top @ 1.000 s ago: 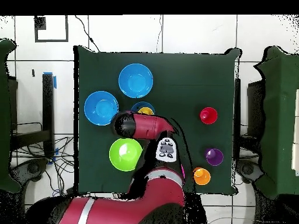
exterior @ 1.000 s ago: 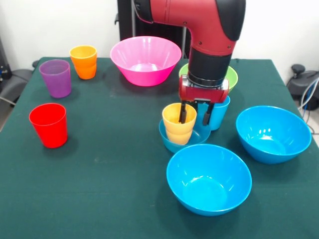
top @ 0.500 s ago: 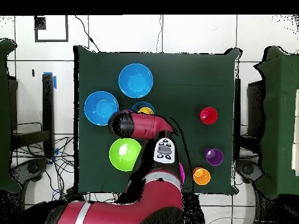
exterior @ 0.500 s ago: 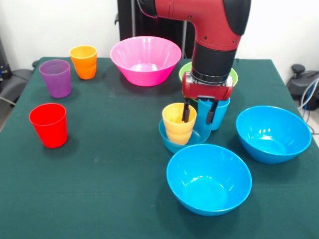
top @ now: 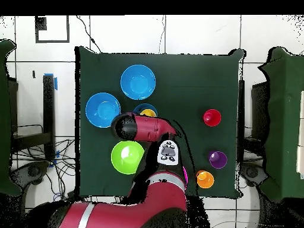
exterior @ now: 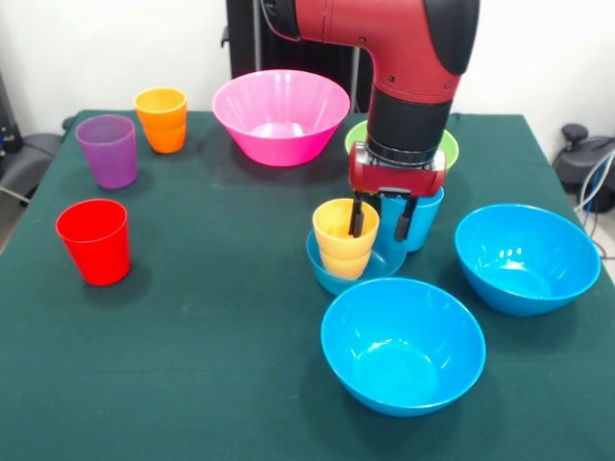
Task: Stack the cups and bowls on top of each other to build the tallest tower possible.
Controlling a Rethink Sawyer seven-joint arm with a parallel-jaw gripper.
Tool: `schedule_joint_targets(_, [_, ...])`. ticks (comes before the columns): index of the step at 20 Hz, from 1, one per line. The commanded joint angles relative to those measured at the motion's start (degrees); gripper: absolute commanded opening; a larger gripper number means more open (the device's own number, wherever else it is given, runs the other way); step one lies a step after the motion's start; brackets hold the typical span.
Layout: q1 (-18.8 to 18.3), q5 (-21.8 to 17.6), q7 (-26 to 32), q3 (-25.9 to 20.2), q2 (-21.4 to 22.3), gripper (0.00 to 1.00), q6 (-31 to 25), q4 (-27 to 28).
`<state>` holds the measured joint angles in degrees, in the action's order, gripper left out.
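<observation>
Right now, nearest the camera, a large blue bowl (exterior: 403, 346) sits at six o'clock of my gripper (exterior: 381, 219), a second one (exterior: 527, 257) at about four. My fingers stand apart with a cup's wall between them, one tip against the rim of the yellow-orange cup (exterior: 345, 237), which stands upright in the small blue bowl (exterior: 332, 275) at my eight o'clock. The light blue cup (exterior: 424, 219) is just behind me; farther at twelve, the green bowl (exterior: 445, 150).

The pincer (exterior: 379, 217) is being held open above the small blue bowl (exterior: 338, 272), one finger dipping into the yellow-orange cup (exterior: 342, 239) standing in it, the light blue cup (exterior: 423, 219) just behind
</observation>
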<state>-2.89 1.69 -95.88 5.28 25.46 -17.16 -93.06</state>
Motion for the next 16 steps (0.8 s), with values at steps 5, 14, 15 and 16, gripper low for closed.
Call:
schedule_joint_targets(5, [0.7,1.1,-9.2,-6.1,-2.0,1.0,0.1,-2.5])
schedule_joint_targets(14, [1.5,1.5,-10.1,-5.7,-1.9,1.0,0.2,-2.9])
schedule_joint_targets(15, [1.6,1.6,-10.3,-5.7,-1.8,1.0,0.3,-3.0])
schedule_joint_targets(16, [1.9,1.7,-10.5,-5.6,-1.8,1.0,0.2,-3.0])
